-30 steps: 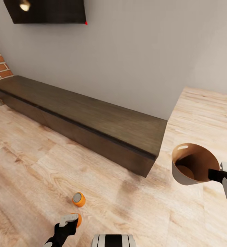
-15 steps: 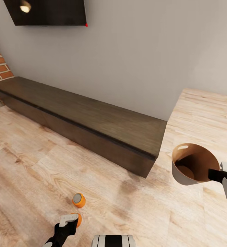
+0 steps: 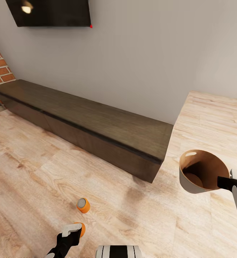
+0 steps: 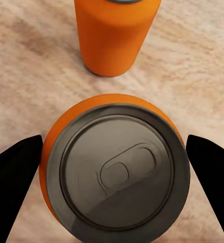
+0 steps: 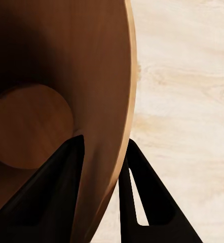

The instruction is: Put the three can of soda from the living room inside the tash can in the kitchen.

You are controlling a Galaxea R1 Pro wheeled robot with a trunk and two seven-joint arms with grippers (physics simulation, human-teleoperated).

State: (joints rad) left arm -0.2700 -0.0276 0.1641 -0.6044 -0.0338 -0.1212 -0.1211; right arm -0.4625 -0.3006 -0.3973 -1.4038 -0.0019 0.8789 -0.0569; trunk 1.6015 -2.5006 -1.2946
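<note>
**Left tool holding one soda can, right tool holding the trash can**

In the head view the left tool (image 3: 72,231) hangs low over the light wood plank floor (image 3: 32,172), directly above an upright orange soda can (image 3: 81,229) whose side peeks out beside it. A second soda can (image 3: 83,205) stands on the floor just beyond the first, near it but not touching, its silver-grey top facing up. The left wrist view looks straight down on the nearer can's lid (image 4: 117,174), with the two black fingers (image 4: 13,177) on either side of it and touching the can; the tool is closed on the can and holds it. The farther can (image 4: 114,35) rises past the nearer one.

The right tool (image 3: 228,182) holds the trash can (image 3: 190,182) off the floor by its rim, the bin tilted so its tan-brown inside and round bottom face the head camera, an oval handle hole (image 3: 190,154) showing on the far wall. In the right wrist view the dark fingers (image 5: 61,202) are closed on the bin's wall (image 5: 112,126), one inside and one outside.

Behind the cans a long low dark cabinet (image 3: 97,125) runs along the grey wall (image 3: 150,53), with a black TV (image 3: 50,12) mounted above and a red brick column (image 3: 0,68) at the left edge.
</note>
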